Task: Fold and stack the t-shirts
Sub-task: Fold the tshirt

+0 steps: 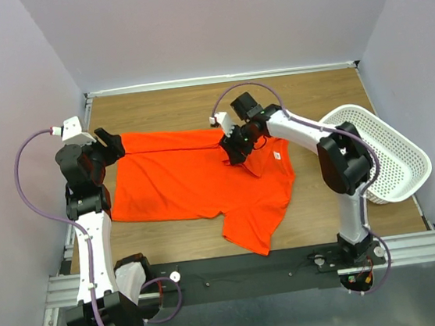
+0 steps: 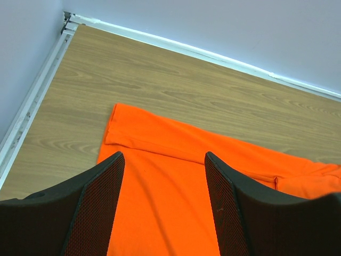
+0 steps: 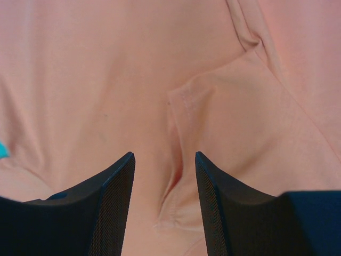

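One bright orange t-shirt (image 1: 196,183) lies spread on the wooden table, its far edge folded over into a long strip. My left gripper (image 1: 113,146) is open over the shirt's far left corner; in the left wrist view (image 2: 164,160) orange cloth (image 2: 160,213) lies between the fingers, not pinched. My right gripper (image 1: 236,151) is open just above the shirt's upper middle; in the right wrist view (image 3: 164,157) a raised fold with a stitched hem (image 3: 178,176) sits between the fingers. A small white label (image 1: 276,155) shows to its right.
A white perforated plastic basket (image 1: 393,151) stands tilted at the table's right edge, beside the right arm. Bare wood (image 1: 164,106) shows along the far side. A white rail (image 2: 32,101) borders the left edge; a black bar (image 1: 237,267) runs along the front.
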`<action>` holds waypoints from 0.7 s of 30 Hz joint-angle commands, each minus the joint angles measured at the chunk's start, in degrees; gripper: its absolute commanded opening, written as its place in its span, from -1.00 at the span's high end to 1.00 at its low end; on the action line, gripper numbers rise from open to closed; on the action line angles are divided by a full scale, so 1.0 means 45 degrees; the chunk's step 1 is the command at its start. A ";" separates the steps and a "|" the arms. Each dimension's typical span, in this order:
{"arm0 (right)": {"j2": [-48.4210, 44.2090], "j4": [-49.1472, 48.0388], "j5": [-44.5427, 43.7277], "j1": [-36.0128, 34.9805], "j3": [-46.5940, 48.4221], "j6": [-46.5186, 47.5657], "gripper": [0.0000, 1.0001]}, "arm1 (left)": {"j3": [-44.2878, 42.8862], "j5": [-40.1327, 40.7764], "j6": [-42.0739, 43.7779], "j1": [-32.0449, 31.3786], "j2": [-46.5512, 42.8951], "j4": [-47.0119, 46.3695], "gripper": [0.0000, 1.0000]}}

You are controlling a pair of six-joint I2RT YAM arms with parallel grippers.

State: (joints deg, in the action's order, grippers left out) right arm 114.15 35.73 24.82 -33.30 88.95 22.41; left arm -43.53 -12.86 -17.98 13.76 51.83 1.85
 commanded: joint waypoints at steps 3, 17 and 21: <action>0.0981 0.0186 -0.1101 -0.0197 0.0702 0.0175 -0.12 | 0.0005 -0.0286 0.0069 -0.0069 0.0024 -0.0020 -0.41; 0.2329 0.0186 -0.1882 -0.0861 0.1737 -0.0215 0.02 | 0.0005 -0.0384 0.0069 -0.0089 0.0063 -0.0039 -0.40; 0.2446 0.0108 -0.2097 -0.0979 0.1777 -0.0313 0.27 | 0.0024 -0.0403 0.0069 -0.0089 0.0083 -0.0039 -0.40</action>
State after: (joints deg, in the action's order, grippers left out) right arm 123.70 36.12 18.04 -36.86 95.31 21.87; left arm -43.53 -13.15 -17.98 13.74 52.07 1.85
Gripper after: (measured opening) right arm 0.447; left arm 0.702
